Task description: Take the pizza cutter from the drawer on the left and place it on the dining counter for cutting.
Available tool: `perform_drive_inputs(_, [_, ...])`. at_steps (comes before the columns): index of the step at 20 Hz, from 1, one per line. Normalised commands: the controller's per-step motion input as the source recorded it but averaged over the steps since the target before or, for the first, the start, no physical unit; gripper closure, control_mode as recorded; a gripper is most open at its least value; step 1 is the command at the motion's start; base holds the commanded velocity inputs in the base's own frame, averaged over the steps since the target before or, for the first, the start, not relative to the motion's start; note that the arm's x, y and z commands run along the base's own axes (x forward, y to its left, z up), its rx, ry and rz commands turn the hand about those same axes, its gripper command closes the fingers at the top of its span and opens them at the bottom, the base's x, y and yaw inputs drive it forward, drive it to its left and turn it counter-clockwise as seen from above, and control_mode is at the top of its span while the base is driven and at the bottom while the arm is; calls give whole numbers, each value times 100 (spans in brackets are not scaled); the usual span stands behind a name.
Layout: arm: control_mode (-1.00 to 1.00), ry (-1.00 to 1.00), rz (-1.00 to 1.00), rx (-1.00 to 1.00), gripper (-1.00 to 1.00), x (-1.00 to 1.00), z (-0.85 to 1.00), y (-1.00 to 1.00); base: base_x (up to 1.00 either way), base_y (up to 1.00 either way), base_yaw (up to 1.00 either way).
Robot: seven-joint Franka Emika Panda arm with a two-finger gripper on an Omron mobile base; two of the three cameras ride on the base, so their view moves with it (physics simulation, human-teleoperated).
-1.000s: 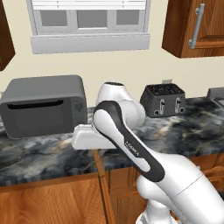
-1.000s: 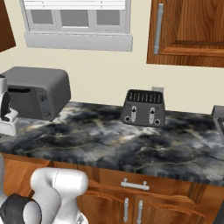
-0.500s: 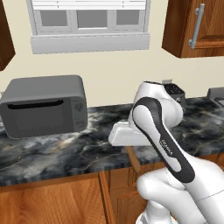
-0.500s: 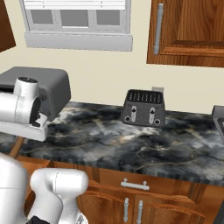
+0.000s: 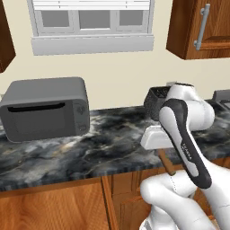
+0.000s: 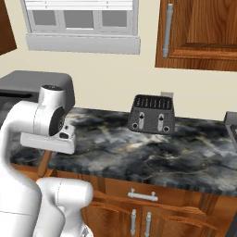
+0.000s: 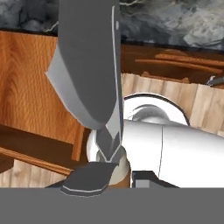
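Half the job looks done: your gripper (image 7: 114,174) is clenched on the pizza cutter (image 7: 89,65), carried above the cabinets beside the wall counter (image 5: 108,143). You still have to set it on the dining counter.

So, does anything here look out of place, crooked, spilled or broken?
Nothing is spilled or broken. The microwave and the toaster stand upright on the wall counter. The one thing away from its place is the pizza cutter: the gripper is shut on it, in front of the counter's edge.
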Motion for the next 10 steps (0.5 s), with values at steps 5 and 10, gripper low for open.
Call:
perform_drive_inputs(5, [-100, 0, -1, -10, 100, 0, 0, -58, 0, 0, 0])
perform_drive_inputs(10, [-100, 0, -9, 0, 100, 0, 6, -39, 0, 0, 0])
